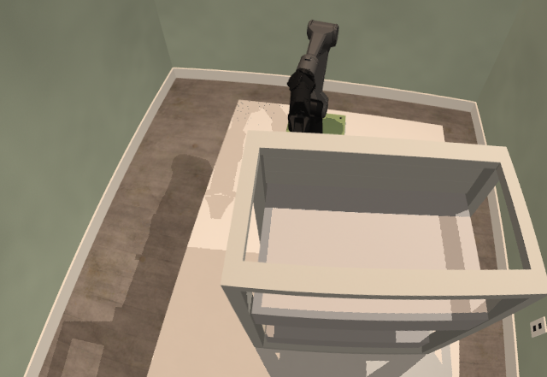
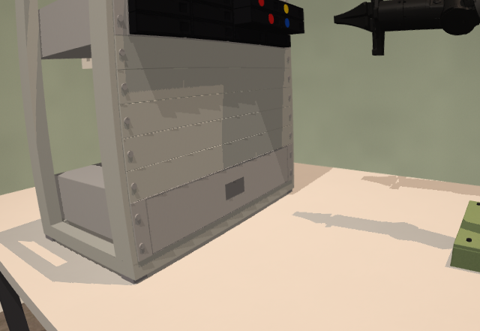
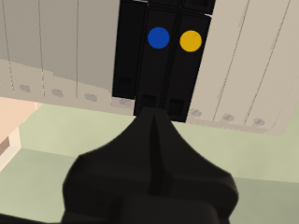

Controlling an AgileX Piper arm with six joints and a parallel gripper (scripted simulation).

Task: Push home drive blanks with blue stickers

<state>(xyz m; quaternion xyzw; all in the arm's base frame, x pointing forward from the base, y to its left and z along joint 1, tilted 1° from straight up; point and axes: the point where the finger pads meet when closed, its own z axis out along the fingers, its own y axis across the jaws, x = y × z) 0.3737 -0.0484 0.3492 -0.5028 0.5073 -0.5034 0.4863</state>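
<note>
The black storage chassis sits at the top of the grey rack. Four blanks stand out of its front at the right end. Two carry red stickers, one a yellow sticker and one a blue sticker. My gripper is shut and empty, pointing at the chassis with a gap of air between. In the wrist view the shut fingertips sit just below the blank with the blue sticker, beside the yellow one.
The rack stands on a pale table and hides the gripper in the overhead view. The arm rises from a green base block at the table's far side. Blank grey panels fill the rack below the chassis.
</note>
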